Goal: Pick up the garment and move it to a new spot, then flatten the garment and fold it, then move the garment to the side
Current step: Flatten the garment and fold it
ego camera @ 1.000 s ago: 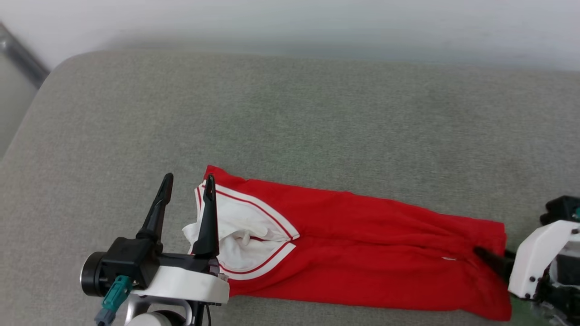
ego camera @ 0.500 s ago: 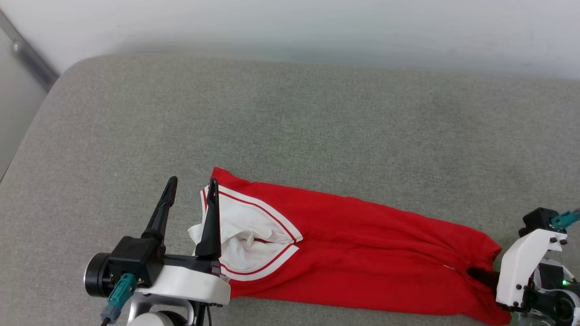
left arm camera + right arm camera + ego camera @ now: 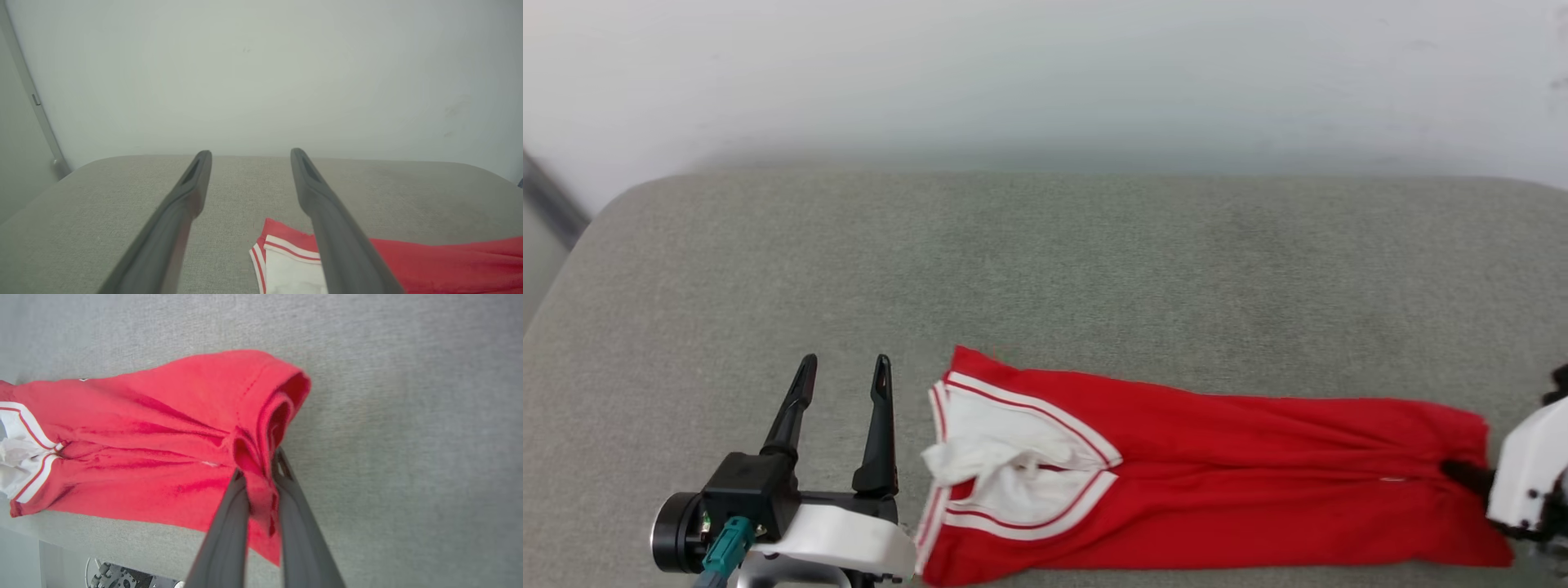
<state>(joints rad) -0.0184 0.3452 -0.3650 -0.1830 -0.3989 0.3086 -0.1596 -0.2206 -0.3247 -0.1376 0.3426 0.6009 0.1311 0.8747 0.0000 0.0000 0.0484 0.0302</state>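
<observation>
The garment is red and folded into a long strip on the grey cushion, its white part with red-and-white trim at the left end. My right gripper is shut on the red hem at the strip's right end, and the cloth bunches up between its fingers; in the head view the right gripper sits at the right edge. My left gripper stands open just left of the white end, apart from the garment. In the left wrist view its fingers hover above the cushion, with the garment's corner below them.
The grey cushion stretches wide behind the garment, up to a pale wall. The cushion's rounded left corner drops off beside a dark rail. Its front edge runs just below the garment.
The right gripper has shut on the hem and the garment has slid right, away from the left gripper, whose right finger had lain over the white part. The head camera has tilted up.
</observation>
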